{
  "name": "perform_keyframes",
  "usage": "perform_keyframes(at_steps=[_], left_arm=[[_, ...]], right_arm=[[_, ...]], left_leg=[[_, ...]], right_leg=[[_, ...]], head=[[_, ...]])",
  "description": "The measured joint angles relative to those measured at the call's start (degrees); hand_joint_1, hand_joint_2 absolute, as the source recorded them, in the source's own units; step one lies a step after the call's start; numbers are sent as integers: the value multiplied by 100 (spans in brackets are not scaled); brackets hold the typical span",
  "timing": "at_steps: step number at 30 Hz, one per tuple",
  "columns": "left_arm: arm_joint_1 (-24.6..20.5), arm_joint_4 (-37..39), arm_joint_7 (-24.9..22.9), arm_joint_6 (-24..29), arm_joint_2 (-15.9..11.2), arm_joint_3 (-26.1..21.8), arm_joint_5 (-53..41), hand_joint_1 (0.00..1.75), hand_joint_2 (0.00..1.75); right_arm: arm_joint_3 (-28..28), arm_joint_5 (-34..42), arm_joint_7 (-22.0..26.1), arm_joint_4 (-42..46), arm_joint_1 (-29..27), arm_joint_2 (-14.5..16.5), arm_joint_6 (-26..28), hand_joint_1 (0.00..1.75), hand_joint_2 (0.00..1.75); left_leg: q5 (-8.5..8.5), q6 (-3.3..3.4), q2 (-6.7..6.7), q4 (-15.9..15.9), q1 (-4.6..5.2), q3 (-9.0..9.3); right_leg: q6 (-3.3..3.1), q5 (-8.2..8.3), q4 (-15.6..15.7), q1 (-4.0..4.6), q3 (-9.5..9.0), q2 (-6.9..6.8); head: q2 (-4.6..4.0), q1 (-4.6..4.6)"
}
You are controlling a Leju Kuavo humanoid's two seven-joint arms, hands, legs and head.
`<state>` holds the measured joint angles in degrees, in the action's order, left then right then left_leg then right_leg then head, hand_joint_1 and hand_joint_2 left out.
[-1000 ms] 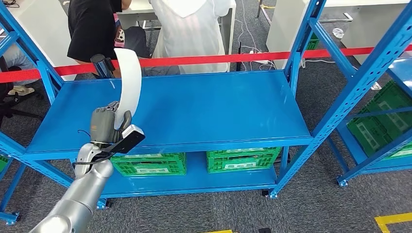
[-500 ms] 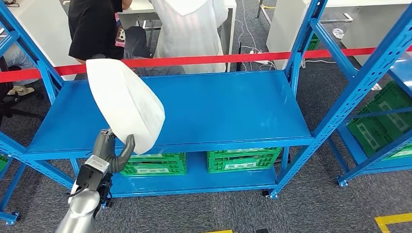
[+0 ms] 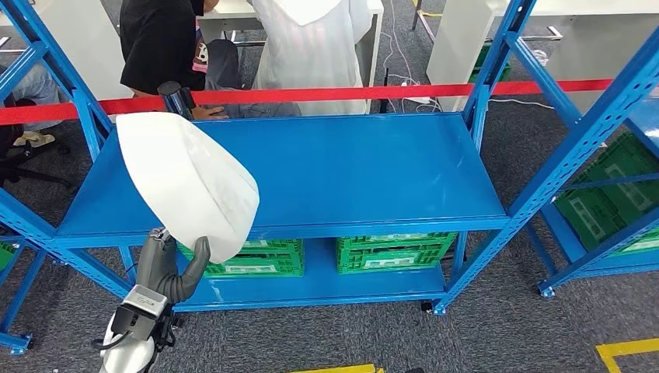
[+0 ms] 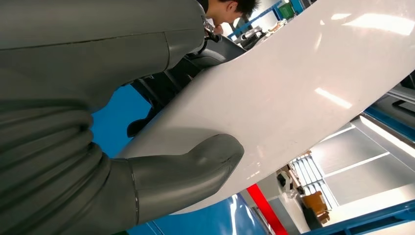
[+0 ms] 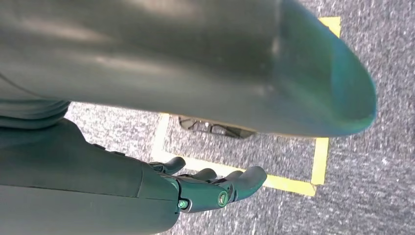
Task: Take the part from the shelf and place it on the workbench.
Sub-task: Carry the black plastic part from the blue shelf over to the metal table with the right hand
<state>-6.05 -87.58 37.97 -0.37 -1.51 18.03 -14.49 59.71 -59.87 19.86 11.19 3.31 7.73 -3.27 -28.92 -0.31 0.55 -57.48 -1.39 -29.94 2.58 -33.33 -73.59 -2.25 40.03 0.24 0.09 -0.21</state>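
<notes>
The part (image 3: 186,183) is a large white curved panel with a smooth glossy face. My left hand (image 3: 167,268) grips its lower end in front of the blue shelf (image 3: 373,171), below the shelf's front edge. The panel rises from the hand and hides the left part of the shelf top. In the left wrist view my thumb (image 4: 195,166) presses on the white panel (image 4: 303,93). My right hand (image 5: 210,188) hangs over the grey floor, fingers loosely curved, with nothing in it.
Green crates (image 3: 392,252) sit on the lower shelf level. A red barrier tape (image 3: 373,93) runs behind the shelf, with people (image 3: 311,47) sitting past it. A second blue rack (image 3: 598,148) with green crates stands at the right. Yellow floor tape (image 3: 629,353) marks the carpet.
My left hand has drawn back and down from above the shelf top to in front of its edge. The panel has turned from edge-on to broad face toward the camera. The view shifted slightly.
</notes>
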Motion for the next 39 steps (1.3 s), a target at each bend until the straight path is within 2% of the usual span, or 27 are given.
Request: perform_keyframes(at_steps=[2,4,8,9,11,13,14,15,16,17,19,20,21,23,24,25,26,28,29,30,31,32,34,35,36,38,39], left_arm=[[43,-63,-4,12,1,-1,-7,175,175],[64,-118,-15,27,3,-3,-29,175,175],[100,-172,-45,15,25,-2,-65,175,175],[106,-174,-52,1,31,-1,-87,175,175],[114,-166,-56,-20,37,7,-164,175,175],[119,-144,-72,-26,46,36,-259,175,175],[125,-129,-89,-35,54,57,-303,175,175],[132,-116,-108,-47,59,80,-342,175,175],[138,-105,-124,-60,68,103,-376,175,175],[142,-99,-137,-72,80,129,-402,175,175],[145,-93,-154,-96,112,196,-443,175,175],[145,-91,-164,-109,125,234,-470,175,175],[147,-86,-181,-121,133,270,-507,175,175],[149,-78,-220,-128,139,339,-584,175,175],[150,-77,-244,-127,143,368,-612,175,175],[152,-78,-265,-125,148,389,-627,175,175],[158,-78,-289,-122,154,405,-638,175,175],[186,-79,-343,-114,161,426,-664,175,175],[206,-79,-366,-108,162,439,-683,175,175],[226,-80,-384,-102,162,452,-699,175,175],[246,-83,-398,-98,162,464,-713,175,175],[265,-91,-410,-96,162,473,-726,175,175],[300,-128,-435,-95,161,482,-746,175,175],[314,-150,-445,-95,161,484,-757,175,175],[324,-172,-452,-95,160,486,-766,175,175],[341,-199,-463,-94,151,490,-782,175,175],[351,-210,-467,-94,142,490,-788,175,175]], right_arm=[[-19,-15,-1,0,7,-28,6,0,0],[-42,-27,-5,0,21,-47,35,0,0],[-71,-25,-20,0,42,-62,117,0,0],[-72,-20,-19,0,43,-64,123,0,0],[-72,-20,-9,0,44,-66,127,0,0],[-75,-35,-9,0,45,-66,124,0,0],[-77,-46,-21,0,44,-66,120,0,0],[-79,-56,-42,0,44,-65,113,0,0],[-81,-64,-72,0,44,-65,107,0,0],[-83,-70,-102,0,44,-64,98,0,0],[-85,-78,-155,0,46,-65,76,0,0],[-85,-83,-174,0,50,-65,65,0,0],[-86,-86,-189,0,56,-64,54,0,0],[-87,-91,-204,0,61,-64,40,0,0],[-87,-90,-204,0,60,-64,36,0,0],[-87,-89,-204,0,59,-64,34,0,0],[-87,-89,-202,0,60,-63,31,0,0],[-87,-91,-197,0,64,-62,16,0,0],[-87,-92,-196,0,66,-62,5,0,0],[-87,-94,-196,0,67,-62,-5,0,0],[-87,-95,-194,0,69,-62,-14,0,0],[-87,-95,-191,0,72,-62,-22,0,0],[-87,-96,-185,0,90,-63,-36,0,0],[-87,-97,-180,0,98,-63,-42,0,0],[-88,-103,-177,0,104,-62,-47,0,0],[-91,-117,-173,-1,103,-52,-56,0,0],[-92,-122,-175,-2,103,-43,-59,0,0]], left_leg=[[-18,-25,-15,-83,-6,-59],[-36,-87,-34,-159,6,-125],[-26,-250,-52,-195,13,-179],[-110,-278,-52,-269,3,-212],[-494,-308,-52,-733,-5,-390],[-894,-324,-53,-1422,-4,-628],[-959,-324,-53,-1620,-4,-665],[-909,-317,-53,-1623,-3,-605],[-762,-301,-52,-1407,-2,-439],[-593,-279,-53,-1034,-2,-189],[-412,-235,-58,-316,25,255],[-395,-209,-63,-123,45,350],[-394,-178,-69,-67,71,352],[-295,-76,-60,-54,84,254],[-225,-17,-51,-41,80,198],[-146,37,-40,-21,69,130],[-71,76,-29,-11,65,57],[57,112,-18,-25,85,-103],[115,115,-11,-45,97,-189],[167,113,-7,-73,105,-284],[213,106,-5,-110,109,-378],[252,95,-6,-151,110,-465],[315,52,-4,-227,116,-590],[348,19,-3,-248,119,-618],[388,-19,-2,-251,118,-632],[466,-97,-9,-230,113,-640],[422,-130,-20,-254,108,-670]], right_leg=[[-28,312,664,5,-357,-4],[-86,462,1188,33,-631,1],[-275,485,1302,63,-606,6],[-325,519,1321,57,-585,1],[-399,591,1344,54,-523,-11],[-425,664,1341,76,-427,-15],[-427,705,1339,87,-374,-16],[-421,747,1337,95,-322,-16],[-410,790,1336,99,-273,-14],[-391,835,1335,100,-229,-12],[-326,925,1341,108,-173,-10],[-285,972,1349,109,-164,-10],[-241,1023,1369,107,-161,-10],[-153,1105,1414,84,-146,-6],[-120,1032,1380,77,-109,-5],[-95,845,1246,73,-49,-3],[-83,564,995,71,31,-3],[-62,30,297,81,184,-3],[-58,-60,18,85,200,-3],[-61,-23,-105,91,136,-3],[-72,104,-24,98,-30,-4],[-91,245,248,107,-292,-4],[-153,265,1006,136,-854,-3],[-188,213,1273,155,-1021,-1],[-223,157,1411,175,-1086,1],[-297,232,1462,179,-1043,-6],[-339,289,1475,167,-995,-17]], head=[[0,3],[0,7],[0,2],[0,-2],[0,-13],[0,-17],[0,-16],[0,-17],[0,-17],[0,-17],[0,-12],[0,-12],[0,-10],[0,-17],[0,-12],[0,-5],[0,6],[0,21],[0,22],[0,21],[0,22],[0,22],[0,18],[0,21],[0,25],[0,40],[0,39]])
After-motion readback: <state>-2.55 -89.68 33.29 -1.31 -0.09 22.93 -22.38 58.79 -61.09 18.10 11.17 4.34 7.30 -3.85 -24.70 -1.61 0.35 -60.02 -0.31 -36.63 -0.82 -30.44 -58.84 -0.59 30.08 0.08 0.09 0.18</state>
